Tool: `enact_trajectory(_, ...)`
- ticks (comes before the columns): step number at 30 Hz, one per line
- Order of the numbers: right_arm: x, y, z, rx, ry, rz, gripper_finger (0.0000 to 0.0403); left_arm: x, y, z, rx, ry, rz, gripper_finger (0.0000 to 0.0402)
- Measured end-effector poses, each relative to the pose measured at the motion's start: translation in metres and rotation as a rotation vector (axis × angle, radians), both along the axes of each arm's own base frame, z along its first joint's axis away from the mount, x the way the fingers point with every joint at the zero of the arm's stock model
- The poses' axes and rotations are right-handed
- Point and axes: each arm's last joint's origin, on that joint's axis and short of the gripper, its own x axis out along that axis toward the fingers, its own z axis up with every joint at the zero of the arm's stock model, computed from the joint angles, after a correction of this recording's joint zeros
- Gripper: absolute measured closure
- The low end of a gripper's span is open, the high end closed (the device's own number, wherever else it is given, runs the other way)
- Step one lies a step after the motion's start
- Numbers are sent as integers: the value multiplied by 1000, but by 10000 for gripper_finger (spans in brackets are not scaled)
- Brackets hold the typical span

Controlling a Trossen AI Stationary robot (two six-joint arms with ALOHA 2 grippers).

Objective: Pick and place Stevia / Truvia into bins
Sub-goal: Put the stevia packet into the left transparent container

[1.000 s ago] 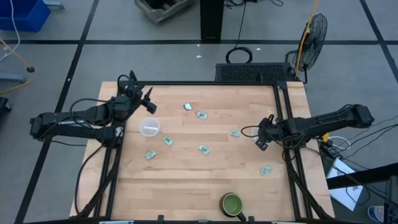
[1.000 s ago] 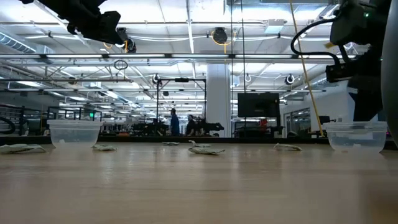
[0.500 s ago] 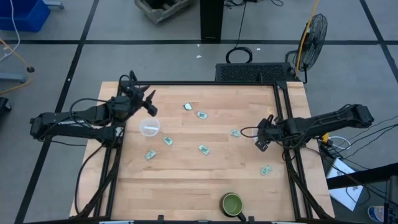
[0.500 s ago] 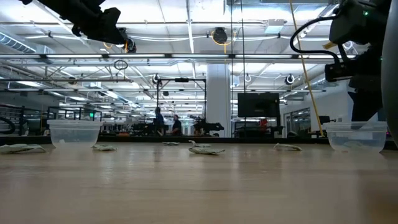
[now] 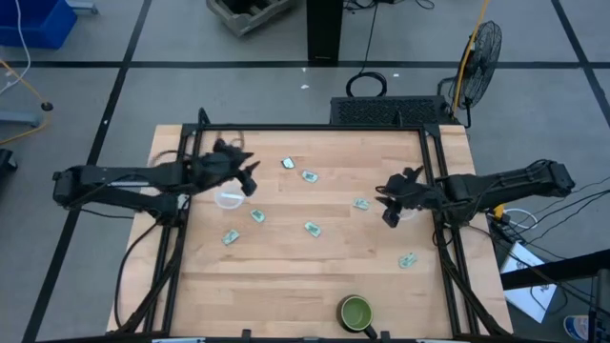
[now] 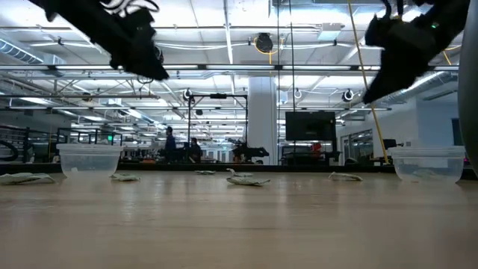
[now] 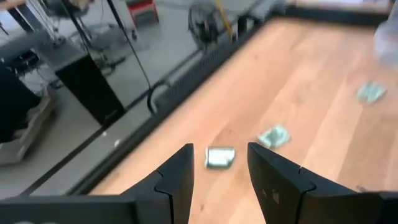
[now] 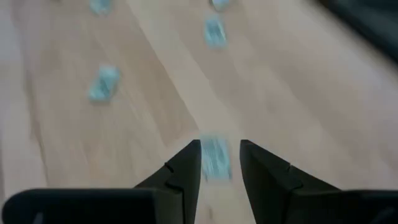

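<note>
Where the wooden table [image 5: 286,286] lies nearest the camera stands one mug, green inside and dark outside, well apart from everything else.

Sachets, pale green and white, seven counted flat on the wood in the high view: one near the right edge [image 5: 409,259]; one near the left [image 5: 230,237]; one mid-table [image 5: 312,228]; one just beyond the left one [image 5: 257,216]; one right of centre [image 5: 360,203], just beside the right gripper; two farther off, close together [image 5: 309,176] and [image 5: 288,163].

Bins, two translucent cups: left cup [image 5: 228,198], partly under the left gripper; right cup [image 6: 427,164], by the right arm (in the high view it is hidden beneath that arm).

Left gripper [image 5: 250,177]: raised above the table beside the left cup, fingers [image 7: 177,177] spread, nothing between them; a sachet [image 7: 219,157] shows on the wood beyond the gap.

Right gripper [image 5: 385,203]: raised, fingers [image 8: 186,168] parted, holding nothing; a blurred sachet [image 8: 215,157] lies on the table beyond the gap.
</note>
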Motion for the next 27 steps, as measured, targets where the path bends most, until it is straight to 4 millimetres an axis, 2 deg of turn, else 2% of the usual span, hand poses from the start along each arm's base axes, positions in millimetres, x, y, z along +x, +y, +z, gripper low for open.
enact_trajectory(5,13,-1,4,-211,-157,49,296,28,5,-27,4,95,-11,245)
enact_trajectory(11,15,-6,-3,-307,-189,38,298,53,14,-45,-8,37,9,245)
enact_trajectory(15,16,-13,-6,-339,-203,9,298,58,25,-56,-81,41,-33,245)
enact_trajectory(20,19,-25,4,-414,-271,-33,298,63,44,-71,-189,8,-37,245)
enact_trajectory(27,20,-40,16,-522,-318,-80,298,69,63,-96,-271,35,-139,245)
